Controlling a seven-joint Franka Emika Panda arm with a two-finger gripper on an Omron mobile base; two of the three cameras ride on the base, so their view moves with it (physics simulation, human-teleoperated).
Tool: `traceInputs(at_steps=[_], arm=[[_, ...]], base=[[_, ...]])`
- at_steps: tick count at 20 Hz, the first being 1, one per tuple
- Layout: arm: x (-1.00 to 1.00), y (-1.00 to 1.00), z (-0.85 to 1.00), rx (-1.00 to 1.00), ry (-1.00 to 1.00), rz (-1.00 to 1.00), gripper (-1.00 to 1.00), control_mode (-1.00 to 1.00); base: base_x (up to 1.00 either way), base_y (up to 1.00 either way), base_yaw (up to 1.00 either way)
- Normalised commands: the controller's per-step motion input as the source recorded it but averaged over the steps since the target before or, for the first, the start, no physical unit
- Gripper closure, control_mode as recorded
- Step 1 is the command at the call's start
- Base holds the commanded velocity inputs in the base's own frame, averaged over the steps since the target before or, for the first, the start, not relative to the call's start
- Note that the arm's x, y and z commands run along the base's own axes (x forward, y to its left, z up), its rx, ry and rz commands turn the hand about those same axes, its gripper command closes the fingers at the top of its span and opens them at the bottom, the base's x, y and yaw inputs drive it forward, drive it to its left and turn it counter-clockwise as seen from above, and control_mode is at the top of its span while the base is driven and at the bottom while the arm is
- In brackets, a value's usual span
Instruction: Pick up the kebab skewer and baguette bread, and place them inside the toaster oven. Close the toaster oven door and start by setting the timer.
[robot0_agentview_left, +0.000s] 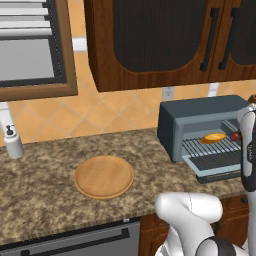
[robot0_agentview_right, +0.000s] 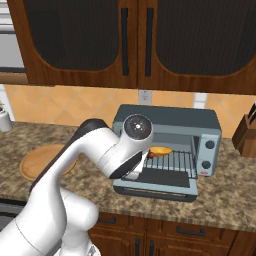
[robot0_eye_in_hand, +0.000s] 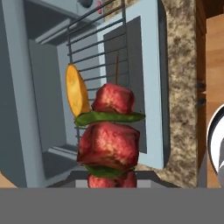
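The toaster oven stands on the counter with its door folded down open. On the wire rack inside lies the golden baguette bread. My gripper is shut on the kebab skewer, whose red meat chunks and green slices stick up from between the fingers. The skewer hangs over the open door, just in front of the rack and beside the loaf. In the right base view my arm covers the oven's left front.
A round wooden plate lies on the counter left of the oven. A soap dispenser stands far left. The oven's knobs sit on its right panel, and a knife block is beyond. Dark wall cabinets hang above.
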Motion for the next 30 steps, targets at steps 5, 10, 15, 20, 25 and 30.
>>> traceInputs(at_steps=[5, 10, 15, 20, 25, 30], arm=[[0.35, -0.05, -0.21, 0.00, 0.00, 0.00, 1.00, -1.00], [0.24, 0.00, 0.00, 0.00, 0.02, 0.00, 1.00, -1.00], [0.28, 0.00, -0.01, 0.00, 0.01, 0.00, 1.00, -1.00], [0.20, 0.00, -0.05, 0.00, 0.01, 0.00, 1.00, -1.00], [0.26, -0.03, -0.20, 0.00, 0.00, 0.00, 1.00, -1.00], [0.20, -0.21, -0.27, 0.00, 0.00, 0.01, 1.00, -1.00]], base=[[0.00, 0.00, 0.00], [0.00, 0.00, 0.00], [0.00, 0.00, 0.00], [0.00, 0.00, 0.00], [0.00, 0.00, 0.00], [0.00, 0.00, 0.00]])
